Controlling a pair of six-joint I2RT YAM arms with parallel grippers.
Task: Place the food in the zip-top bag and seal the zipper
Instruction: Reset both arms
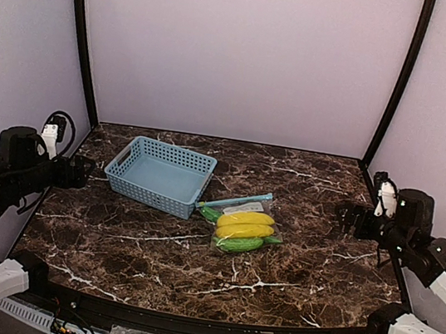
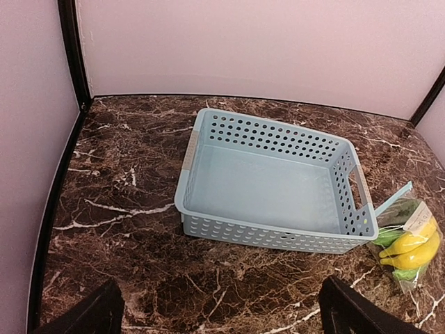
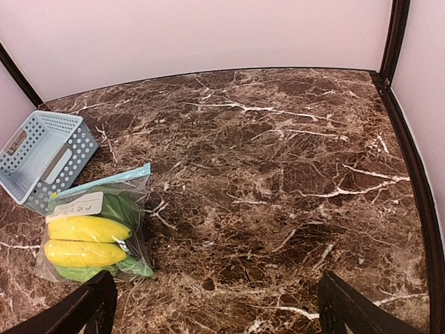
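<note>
The zip-top bag (image 1: 241,224) lies flat on the marble table, just right of the basket. Inside it is the food: two yellow banana-shaped pieces (image 3: 83,240), a dark green piece (image 3: 122,207) behind them and lighter green pieces (image 3: 90,273) beneath. The zipper (image 1: 235,200), a light-blue strip, runs along the bag's far edge; I cannot tell if it is pressed shut. My left gripper (image 1: 84,171) hangs open at the table's left edge and my right gripper (image 1: 343,216) hangs open at the right, both far from the bag. Each wrist view shows the bag (image 2: 410,240) (image 3: 94,233) off to one side.
A light-blue slotted basket (image 1: 155,199) stands empty at the back left, its near-right corner almost touching the bag. Pink walls with black corner posts (image 1: 83,37) close in the table on three sides.
</note>
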